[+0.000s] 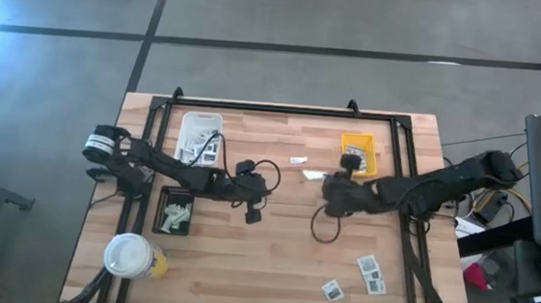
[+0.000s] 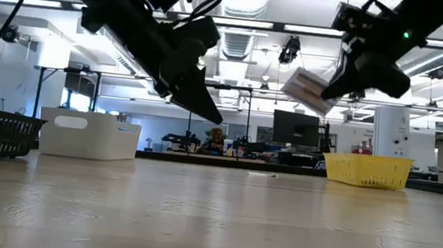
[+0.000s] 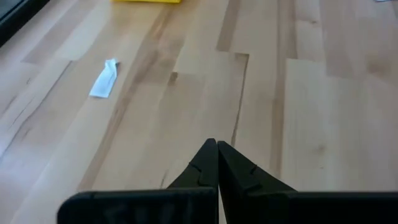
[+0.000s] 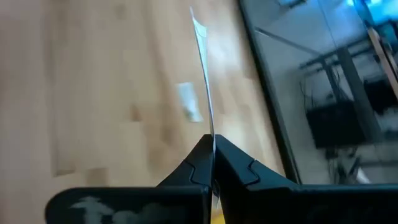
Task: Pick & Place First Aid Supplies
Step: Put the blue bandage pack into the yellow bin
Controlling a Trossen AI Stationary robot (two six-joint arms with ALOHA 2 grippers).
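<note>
Right gripper [image 4: 213, 149] raised above the table [image 1: 272, 258], clamped on a thin white packet [image 4: 203, 74]. Left gripper [image 3: 217, 152] pressed together, holding nothing. Printed patches on loose packets [image 1: 370, 272] unreadable.

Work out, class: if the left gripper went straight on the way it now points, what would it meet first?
Probably the bare wooden table: the left gripper, fingers shut and empty, tilts down toward it. The small white packet lies off to one side.
</note>
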